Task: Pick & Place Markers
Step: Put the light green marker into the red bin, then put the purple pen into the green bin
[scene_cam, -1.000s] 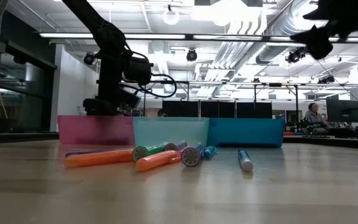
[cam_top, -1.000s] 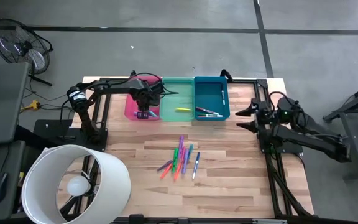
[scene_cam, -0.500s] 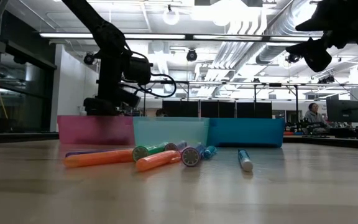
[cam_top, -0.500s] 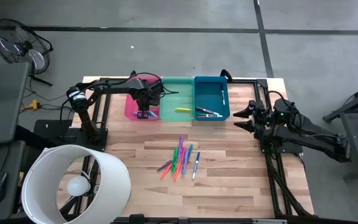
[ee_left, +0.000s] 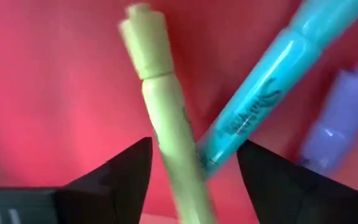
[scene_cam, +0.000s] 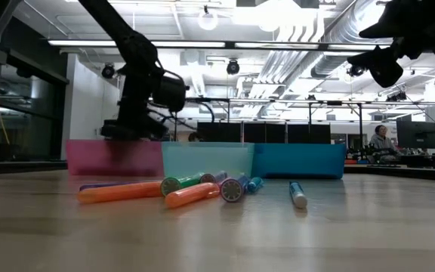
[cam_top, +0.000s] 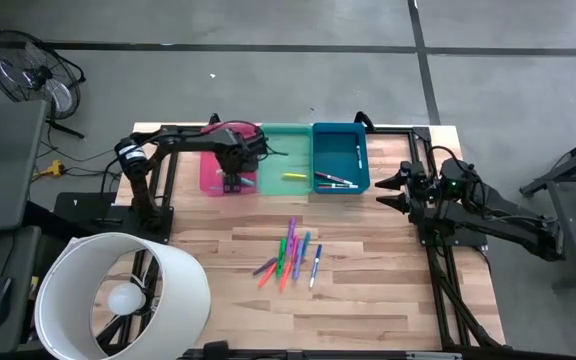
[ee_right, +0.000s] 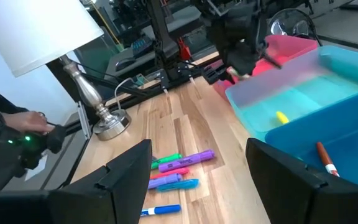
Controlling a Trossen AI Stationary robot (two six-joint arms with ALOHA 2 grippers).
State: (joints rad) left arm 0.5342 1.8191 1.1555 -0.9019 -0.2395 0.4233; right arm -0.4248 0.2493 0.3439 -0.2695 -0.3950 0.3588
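My left gripper (cam_top: 233,182) hangs open, pointing down into the pink bin (cam_top: 213,165). In the left wrist view a pale yellow marker (ee_left: 163,118) lies on the bin's floor between the two fingers, with a blue marker (ee_left: 272,93) and a purple one (ee_left: 340,124) beside it. Several more markers (cam_top: 293,255) lie in a loose bunch on the wooden table, in front of the bins. My right gripper (cam_top: 398,187) waits open above the table's right edge, holding nothing.
A green bin (cam_top: 286,165) with a yellow marker and a blue bin (cam_top: 340,165) with a few markers stand in a row to the right of the pink one. A white lamp shade (cam_top: 118,295) overhangs the near left corner.
My left gripper has opened over the pink bin while staying in place; the pale yellow marker now lies loose between its fingers. My right gripper has rolled slightly at the table's right edge.
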